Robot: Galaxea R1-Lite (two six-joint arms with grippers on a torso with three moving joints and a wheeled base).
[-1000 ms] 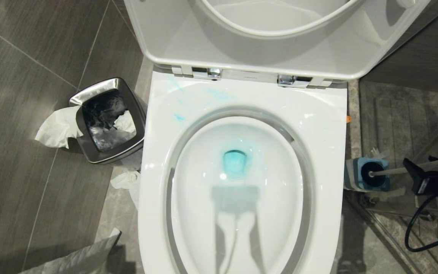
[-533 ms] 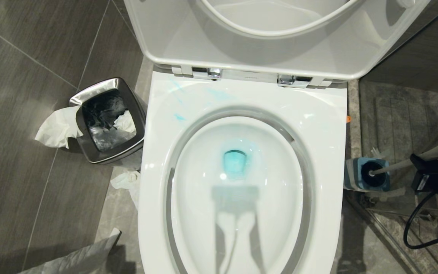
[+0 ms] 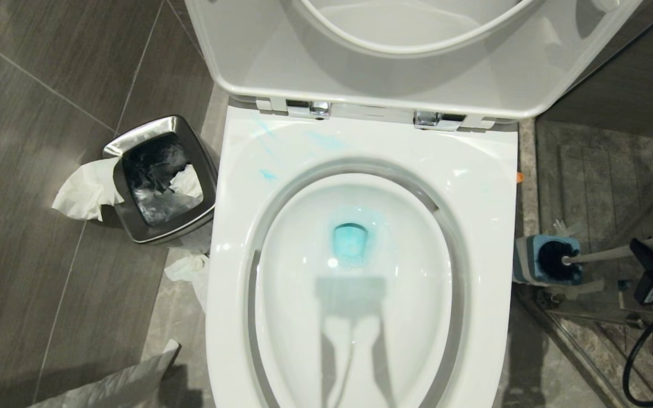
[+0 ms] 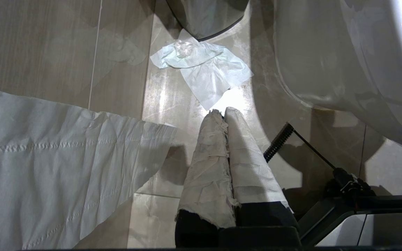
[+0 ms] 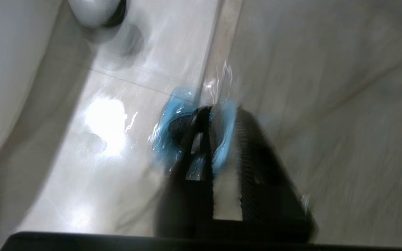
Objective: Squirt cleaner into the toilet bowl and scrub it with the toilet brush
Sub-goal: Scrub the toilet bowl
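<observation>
The toilet bowl stands open, seat and lid up, with blue water at its drain and blue streaks on the rim. To its right on the floor, the toilet brush's white handle slants out of the blue-and-grey holder, its dark head inside. My right gripper is shut on that handle. In the right wrist view the handle runs between the black fingers of the right gripper toward the holder. My left gripper, wrapped in white cloth, is shut and empty, low beside the toilet. The cleaner is out of view.
A steel bin with paper over its rim stands left of the toilet. Crumpled tissue and a toilet paper sheet lie near the left gripper. A small orange tip shows by the toilet's right edge. A black cable loops beneath the right arm.
The right gripper's jaws have closed on the brush handle, and the gripper has drawn off to the right with it. The left arm is still.
</observation>
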